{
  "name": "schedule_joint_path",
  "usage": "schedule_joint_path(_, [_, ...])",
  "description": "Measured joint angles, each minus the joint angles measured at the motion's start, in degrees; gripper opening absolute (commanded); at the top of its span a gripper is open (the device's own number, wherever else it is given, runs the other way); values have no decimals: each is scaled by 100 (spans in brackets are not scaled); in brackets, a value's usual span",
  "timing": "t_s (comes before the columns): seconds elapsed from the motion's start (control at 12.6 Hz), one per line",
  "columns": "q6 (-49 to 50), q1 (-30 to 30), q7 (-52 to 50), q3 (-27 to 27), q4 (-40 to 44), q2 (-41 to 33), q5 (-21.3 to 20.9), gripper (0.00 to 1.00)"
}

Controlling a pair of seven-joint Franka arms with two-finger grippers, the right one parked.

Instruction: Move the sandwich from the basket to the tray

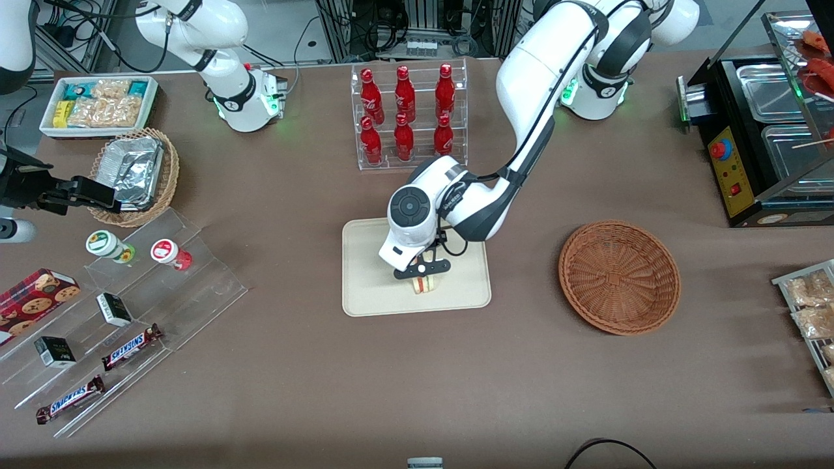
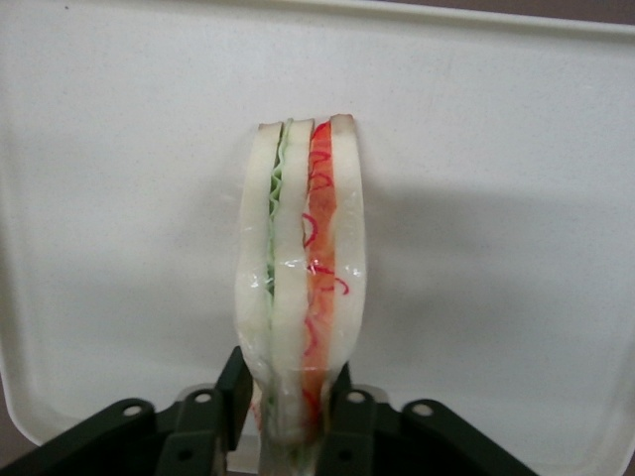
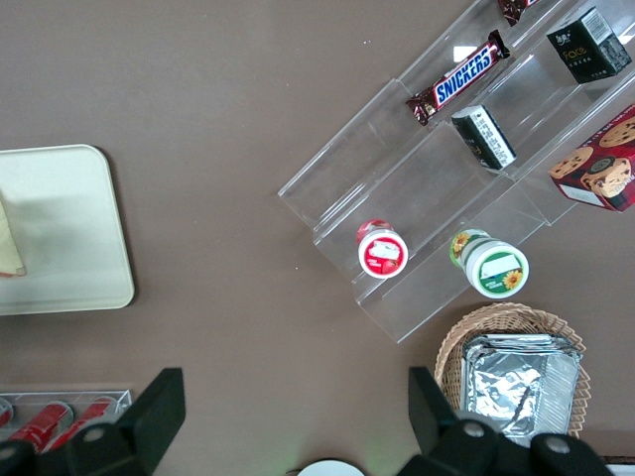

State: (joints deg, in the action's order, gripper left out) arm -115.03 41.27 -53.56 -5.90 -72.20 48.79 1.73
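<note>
the gripper (image 1: 422, 277) is pinching the sandwich (image 2: 301, 268) upright over the tray (image 1: 365, 273) — well inside its rim; the basket (image 1: 619, 277) is sitting bare.

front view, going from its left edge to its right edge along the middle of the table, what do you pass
foil container → tray → end effector shut on the sandwich over the tray → basket → black food warmer
</note>
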Motion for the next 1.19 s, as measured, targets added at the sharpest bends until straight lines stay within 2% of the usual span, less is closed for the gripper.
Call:
schedule_joint_path(0.24, [75, 0, 0, 2, 169, -6, 0, 99])
schedule_joint_path(0.56, [876, -41, 0, 30, 805, -126, 0, 99])
schedule_joint_path(0.79, [1351, -154, 31, 42, 971, -507, 0, 99])
schedule_joint_path(1.19, [2173, -766, 1077, 103, 927, -1119, -3, 99])
